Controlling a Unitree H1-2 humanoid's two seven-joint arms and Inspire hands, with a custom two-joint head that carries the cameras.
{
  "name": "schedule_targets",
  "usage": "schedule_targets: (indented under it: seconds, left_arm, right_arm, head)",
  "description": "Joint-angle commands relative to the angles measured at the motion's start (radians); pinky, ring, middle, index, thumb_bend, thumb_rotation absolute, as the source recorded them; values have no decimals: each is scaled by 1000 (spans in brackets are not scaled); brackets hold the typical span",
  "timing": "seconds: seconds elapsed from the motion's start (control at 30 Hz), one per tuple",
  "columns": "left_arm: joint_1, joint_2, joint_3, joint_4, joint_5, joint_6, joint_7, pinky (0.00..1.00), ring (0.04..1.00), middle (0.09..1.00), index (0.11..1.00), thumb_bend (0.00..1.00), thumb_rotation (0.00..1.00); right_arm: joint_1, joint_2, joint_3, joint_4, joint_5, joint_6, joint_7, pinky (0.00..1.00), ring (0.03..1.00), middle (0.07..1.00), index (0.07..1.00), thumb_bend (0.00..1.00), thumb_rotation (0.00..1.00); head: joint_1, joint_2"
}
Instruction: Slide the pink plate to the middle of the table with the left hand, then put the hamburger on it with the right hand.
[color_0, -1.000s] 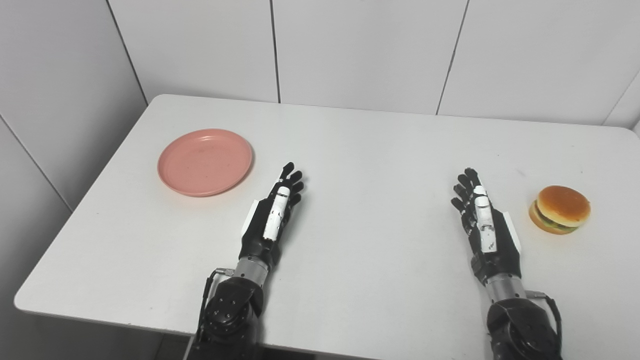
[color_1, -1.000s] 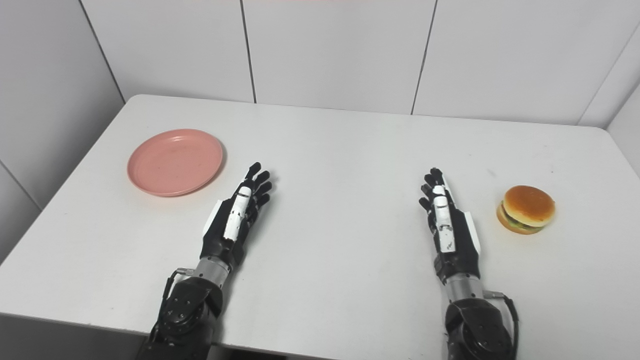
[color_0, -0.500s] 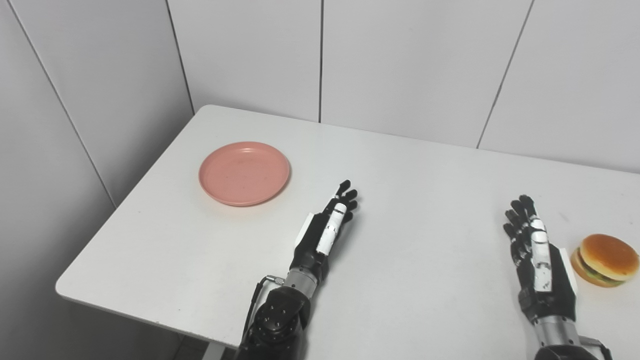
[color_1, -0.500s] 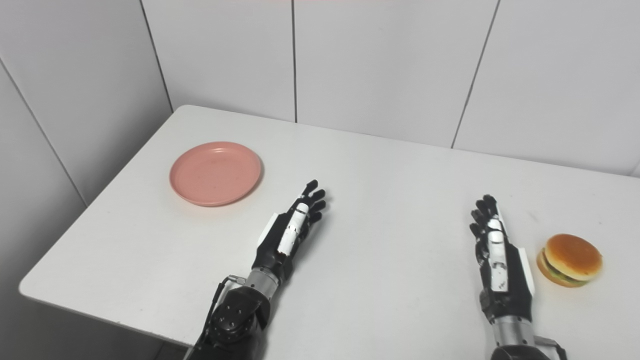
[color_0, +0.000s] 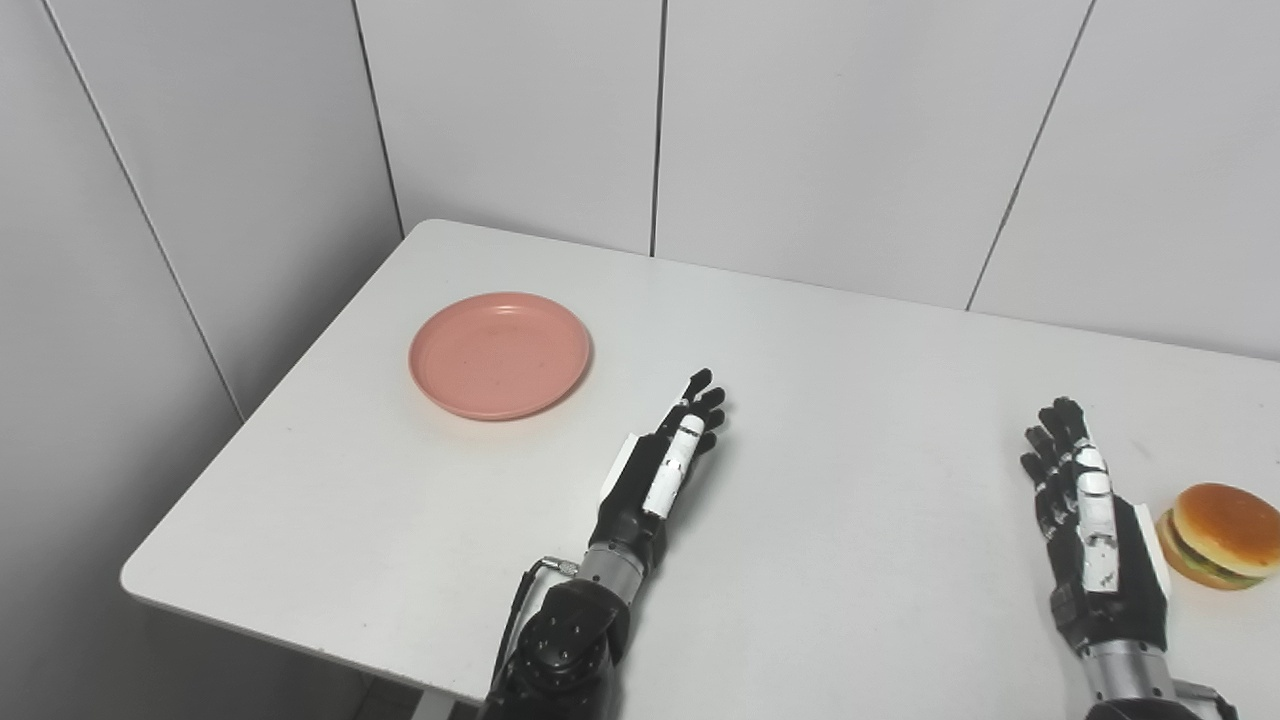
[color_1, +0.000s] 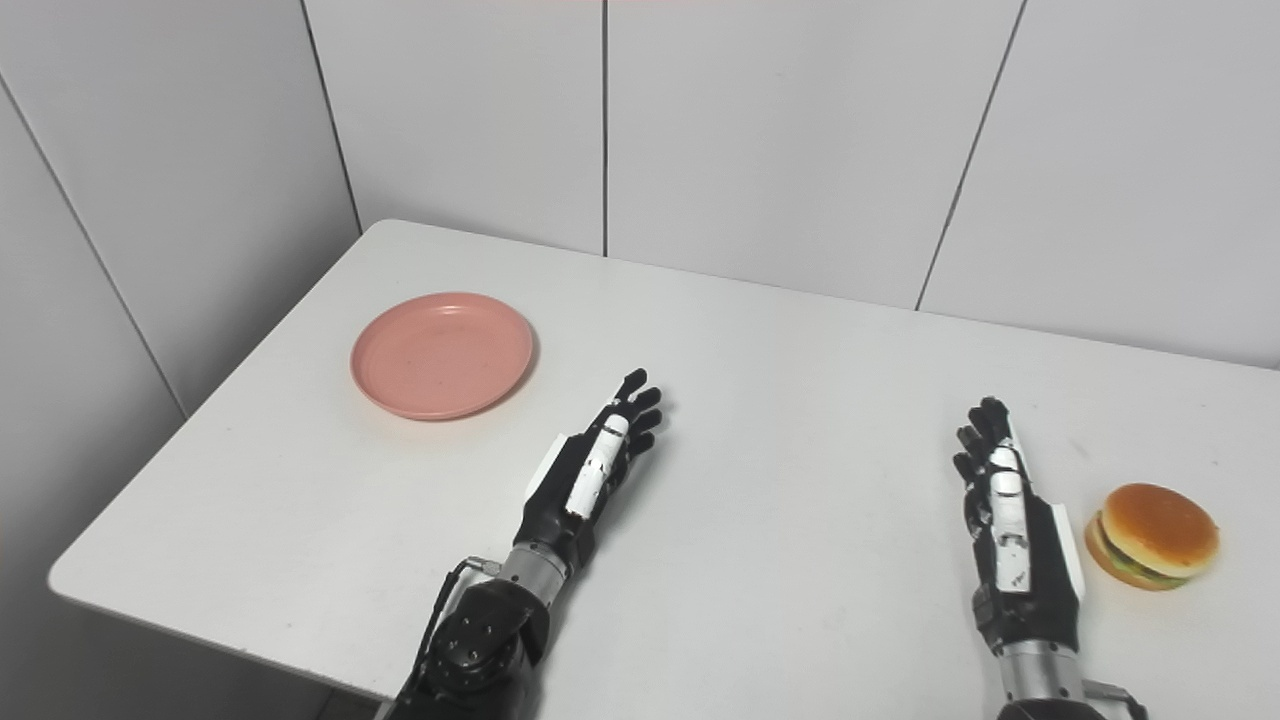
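While both hands (color_0: 665, 470) (color_1: 1015, 525) lie spread and empty, pink plate (color_0: 499, 354) and hamburger (color_1: 1152, 536) sit untouched.

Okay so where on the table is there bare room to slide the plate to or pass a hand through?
The widest bare patch lies between the left hand and right hand, running back to the far edge of the table. Bare surface also separates the pink plate from the left hand. It is tightest between the right hand and the hamburger.
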Motion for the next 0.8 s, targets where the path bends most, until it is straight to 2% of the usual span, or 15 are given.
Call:
schedule_targets:
  seconds: [0.0, 0.37, 0.77]
  left_arm:
    - [12, -3, -6, 31, 5, 2, -7, 957, 946, 954, 955, 342, 1000]
    - [-5, -1, -6, 18, 9, -23, -6, 942, 941, 951, 950, 352, 1000]
    - [-37, 23, 6, -97, 2, 28, -10, 946, 930, 944, 938, 375, 1000]
  right_arm:
    - [40, 5, -2, 51, 4, -48, 11, 1000, 985, 978, 974, 207, 1000]
    - [38, 8, 2, 51, -4, -49, 8, 1000, 980, 973, 969, 215, 1000]
    - [31, 10, 4, 55, 3, -40, 11, 997, 980, 976, 975, 204, 1000]
  head:
    - [-1, 1]
    - [6, 5]
    - [14, 8]
